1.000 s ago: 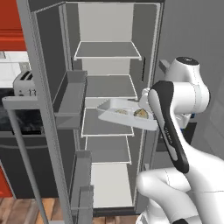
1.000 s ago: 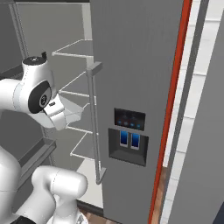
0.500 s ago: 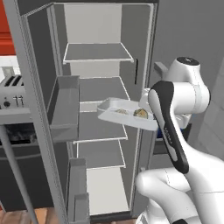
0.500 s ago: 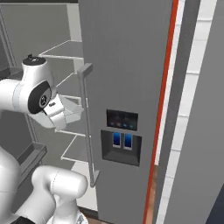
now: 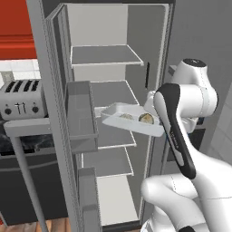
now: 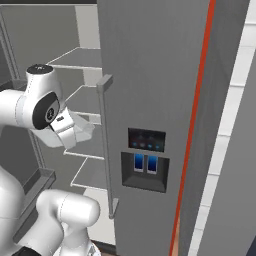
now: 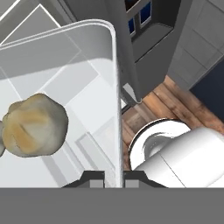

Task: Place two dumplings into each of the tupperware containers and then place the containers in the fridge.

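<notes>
You are viewing rendered frames with flat, even lighting and no visible lamp. The fridge (image 5: 113, 90) interior reads pale and bright; its door faces stay mid-grey. Shadows are soft and faint under the shelves. Edges look slightly soft and pixelated. The hand view shows a translucent container (image 7: 65, 87) wall without glare

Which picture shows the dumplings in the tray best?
The left base view: both dumplings sit side by side in the tray, in front of the open fridge. The hand view shows one close up. In the right base view the arm hides them.
</notes>
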Tool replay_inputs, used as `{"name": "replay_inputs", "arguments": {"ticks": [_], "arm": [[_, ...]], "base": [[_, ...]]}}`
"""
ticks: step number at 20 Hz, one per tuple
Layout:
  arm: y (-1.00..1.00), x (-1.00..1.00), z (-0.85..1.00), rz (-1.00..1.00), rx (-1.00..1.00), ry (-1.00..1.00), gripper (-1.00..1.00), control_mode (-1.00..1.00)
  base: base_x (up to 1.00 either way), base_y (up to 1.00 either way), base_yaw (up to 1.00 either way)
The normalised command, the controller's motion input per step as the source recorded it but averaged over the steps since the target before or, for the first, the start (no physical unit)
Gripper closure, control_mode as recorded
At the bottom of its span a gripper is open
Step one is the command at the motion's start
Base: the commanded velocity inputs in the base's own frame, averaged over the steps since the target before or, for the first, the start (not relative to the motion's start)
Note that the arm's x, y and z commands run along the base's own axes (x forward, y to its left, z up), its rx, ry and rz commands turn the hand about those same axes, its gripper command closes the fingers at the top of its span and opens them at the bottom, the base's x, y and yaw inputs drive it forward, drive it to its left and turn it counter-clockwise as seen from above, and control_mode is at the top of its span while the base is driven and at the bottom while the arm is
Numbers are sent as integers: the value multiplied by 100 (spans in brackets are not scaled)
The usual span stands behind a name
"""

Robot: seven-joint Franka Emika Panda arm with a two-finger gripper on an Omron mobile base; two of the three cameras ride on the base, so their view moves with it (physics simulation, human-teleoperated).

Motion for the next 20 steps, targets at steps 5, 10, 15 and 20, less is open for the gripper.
{"name": "replay_inputs", "arguments": {"ticks": [5,10,15,20], "arm": [[0,0,0,0,0,0,100,100],[0,0,0,0,0,0,100,100],[16,13,0,-3,0,-6,100,-100],[46,26,0,-4,0,-19,100,-100]], "base": [[25,3,-5],[29,3,-8],[11,7,-3],[0,0,0]]}}
